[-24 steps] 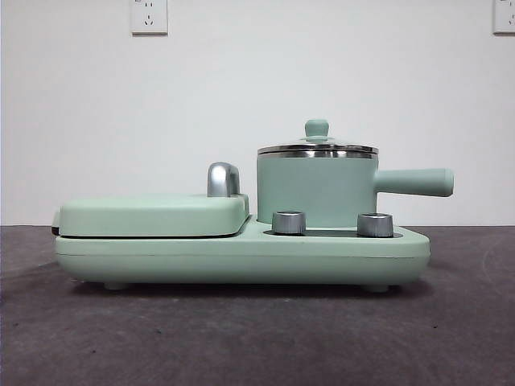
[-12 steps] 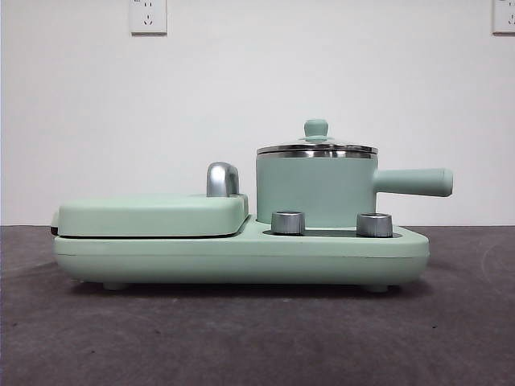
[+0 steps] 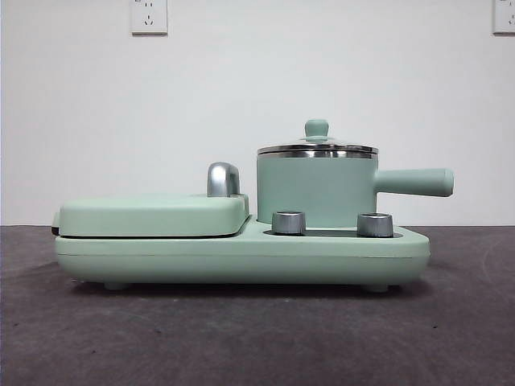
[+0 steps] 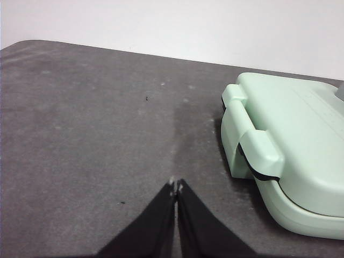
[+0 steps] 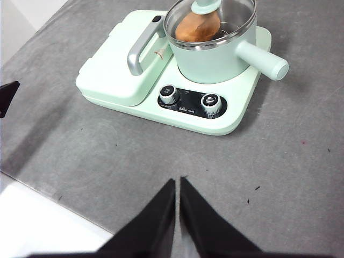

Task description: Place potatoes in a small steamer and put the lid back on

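Two grippers: both hang over bare table, neither touching any part of the appliance.
Left gripper (image 4: 176, 185): jaws pressed together with nothing between them, above the dark grey table (image 4: 80, 123), near the grill end of the appliance.
Grill plate (image 3: 153, 215): flat mint-green hinged cover, shut, on the left half of the base; its chrome handle (image 3: 223, 179) rises at the inner edge, just beside the pot.
Base (image 3: 241, 256): mint-green, resting on the table, with two steel knobs (image 3: 289, 223) on the panel in front of the pot.
Small steamer (image 3: 315, 191): mint-green pot standing upright on the right half of the base, its straight side handle (image 3: 414, 182) pointing right.
Lid (image 3: 317, 148): seated level on the pot's rim, glass centre, steel rim, mint-green knob on top.
Potato (image 5: 196, 27): orange-brown lump inside the pot, seen through the lid in the right wrist view.
Right gripper (image 5: 176, 183): jaws closed on nothing, above the table on the knob side, well apart from the base.
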Robot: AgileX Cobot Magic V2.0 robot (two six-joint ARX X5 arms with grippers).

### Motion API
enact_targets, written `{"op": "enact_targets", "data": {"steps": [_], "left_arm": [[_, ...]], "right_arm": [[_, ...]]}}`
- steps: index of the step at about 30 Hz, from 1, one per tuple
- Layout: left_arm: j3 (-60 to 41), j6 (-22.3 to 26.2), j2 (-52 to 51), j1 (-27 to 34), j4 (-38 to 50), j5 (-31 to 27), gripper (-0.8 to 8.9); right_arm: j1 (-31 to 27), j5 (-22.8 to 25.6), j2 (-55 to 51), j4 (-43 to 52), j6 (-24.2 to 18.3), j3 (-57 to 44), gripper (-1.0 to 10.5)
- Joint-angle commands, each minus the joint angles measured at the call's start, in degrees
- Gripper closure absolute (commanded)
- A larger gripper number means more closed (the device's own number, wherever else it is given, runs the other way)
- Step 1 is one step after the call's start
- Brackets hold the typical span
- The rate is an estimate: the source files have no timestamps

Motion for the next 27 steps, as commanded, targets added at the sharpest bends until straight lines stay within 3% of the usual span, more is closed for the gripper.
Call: {"op": "enact_targets", "data": {"steps": [1, 18, 22, 27], "left_arm": [[-1.14, -0.31, -0.04, 0.07, 0.59, -0.13, 8.06], [-1.14, -0.31, -0.04, 0.07, 0.61, -0.13, 8.06], [-1.14, -0.31, -0.02, 0.04, 0.63, -0.13, 8.06], [-1.14, -0.28, -0.02, 0.04, 0.63, -0.13, 8.06]], "right_arm": [[0.24, -0.02, 0.15, 0.57, 0.59, 0.39, 9.4], [-0.44, 0.68, 0.04, 1.09, 0.59, -0.04, 9.4], [-6.49, -0.24, -0.07, 4.07, 0.28, -2.82, 9.4], [-15.41, 0.76, -4.74, 20.41, 0.2, -15.47, 9.4]]}}
